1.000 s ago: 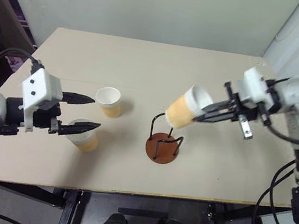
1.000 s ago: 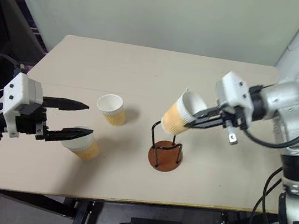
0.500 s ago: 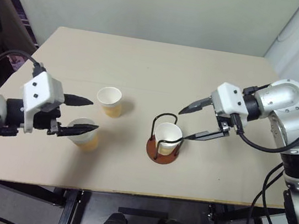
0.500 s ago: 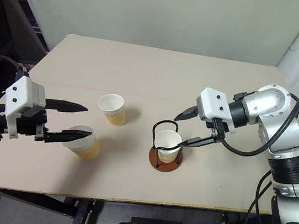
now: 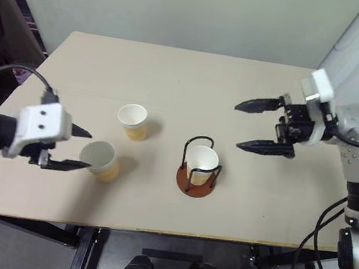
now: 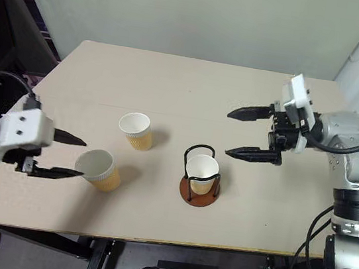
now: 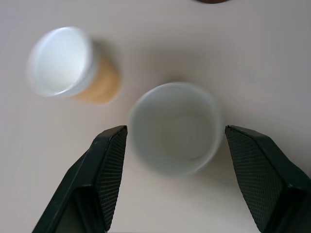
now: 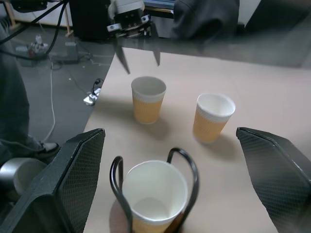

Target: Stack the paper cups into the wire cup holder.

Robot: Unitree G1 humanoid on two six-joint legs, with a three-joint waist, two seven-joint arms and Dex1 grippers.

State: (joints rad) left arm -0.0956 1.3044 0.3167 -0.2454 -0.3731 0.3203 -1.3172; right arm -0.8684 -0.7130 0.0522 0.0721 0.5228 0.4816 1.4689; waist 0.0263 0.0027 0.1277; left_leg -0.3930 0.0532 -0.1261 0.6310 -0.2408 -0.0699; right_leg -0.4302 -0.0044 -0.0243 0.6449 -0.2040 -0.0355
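Released cup [image 5: 201, 164] now sits in wire holder [image 5: 195, 179].

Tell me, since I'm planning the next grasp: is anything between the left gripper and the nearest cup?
Nothing visible. The left gripper, jaws open, faces the nearest paper cup directly; the other loose cup stands farther back.

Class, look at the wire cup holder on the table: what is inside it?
One paper cup stands upright inside the wire cup holder, mouth up and empty. Its foot and the middle of the holder's base are covered by the cup itself.
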